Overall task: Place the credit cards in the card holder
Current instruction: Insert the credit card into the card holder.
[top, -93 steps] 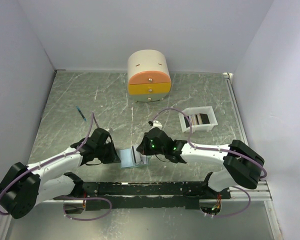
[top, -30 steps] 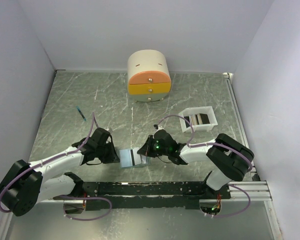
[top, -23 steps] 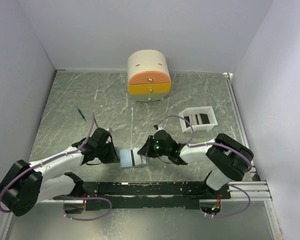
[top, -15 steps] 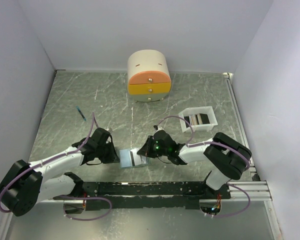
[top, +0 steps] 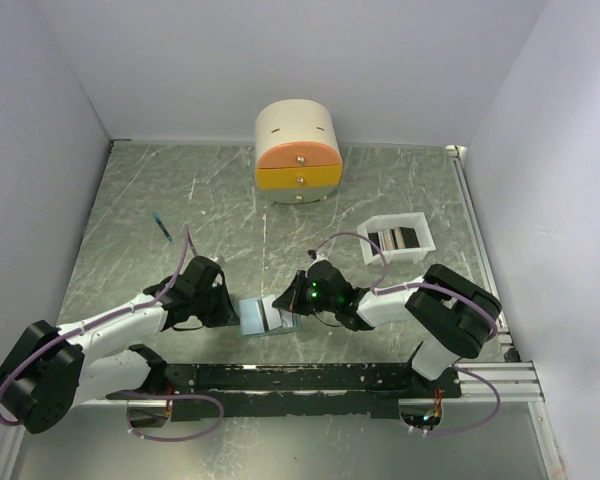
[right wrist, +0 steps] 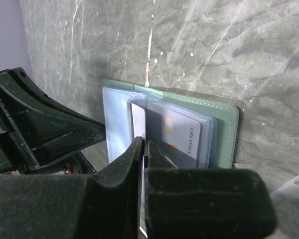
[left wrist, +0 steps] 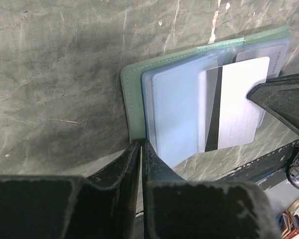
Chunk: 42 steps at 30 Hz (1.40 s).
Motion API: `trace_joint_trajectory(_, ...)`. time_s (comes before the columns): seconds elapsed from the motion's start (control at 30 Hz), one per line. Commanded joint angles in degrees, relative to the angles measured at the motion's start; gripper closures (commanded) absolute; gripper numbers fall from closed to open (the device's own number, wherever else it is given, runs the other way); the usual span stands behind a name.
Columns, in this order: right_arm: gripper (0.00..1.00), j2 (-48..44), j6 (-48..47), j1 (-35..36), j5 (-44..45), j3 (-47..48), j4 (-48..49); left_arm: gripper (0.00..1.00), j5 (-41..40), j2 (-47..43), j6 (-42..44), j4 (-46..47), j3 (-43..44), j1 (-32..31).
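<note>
The card holder (top: 258, 317) lies open at the table's near edge, with a grey-green cover (left wrist: 132, 99) and pale blue pockets (left wrist: 174, 114). My left gripper (left wrist: 141, 143) is shut on its left edge (top: 232, 311). A white credit card with a dark stripe (left wrist: 234, 109) sits partway in a pocket. My right gripper (right wrist: 143, 142) is shut on that card's thin edge (right wrist: 138, 122), over the right part of the holder (top: 282, 302). A second card (right wrist: 182, 139) lies inside a pocket. More credit cards (top: 398, 238) rest in the white tray.
The white tray (top: 425, 243) stands at the right middle. A round cream-and-orange drawer box (top: 298, 150) stands at the back centre. A blue pen (top: 161, 226) lies at the left. Grey walls close the table on three sides.
The right arm has folded back at the elbow and its gripper has come down over the holder with the card. The left arm has stayed on the holder.
</note>
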Motion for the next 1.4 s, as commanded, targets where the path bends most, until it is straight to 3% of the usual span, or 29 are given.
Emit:
trace_joint_trajectory(0.0,1.00,-0.41,0.82,0.20,2.51,-1.97,1.01,0.83,-1.00,-0.55,-0.44,0.09,-0.69,-0.69)
trace_joint_trajectory(0.53,1.00,0.27,3.55,1.01,3.37,-2.99,5.15,0.83,-0.41,-1.09,-1.56,1.13,-1.39,-1.60)
trace_joint_trajectory(0.93,0.95,1.40,1.84,3.46,4.67,-0.24,0.71,0.83,-0.36,-0.86,-1.96,1.67,-1.48,-2.09)
trace_joint_trajectory(1.17,0.80,-0.09,-0.19,4.37,6.89,1.19,-4.81,0.83,-0.81,-0.92,-1.93,1.22,-1.15,-2.40)
trace_joint_trajectory(1.37,0.65,-4.81,-5.39,4.37,10.72,4.87,-15.46,0.83,-0.72,-0.82,-2.03,1.43,-1.40,-2.54)
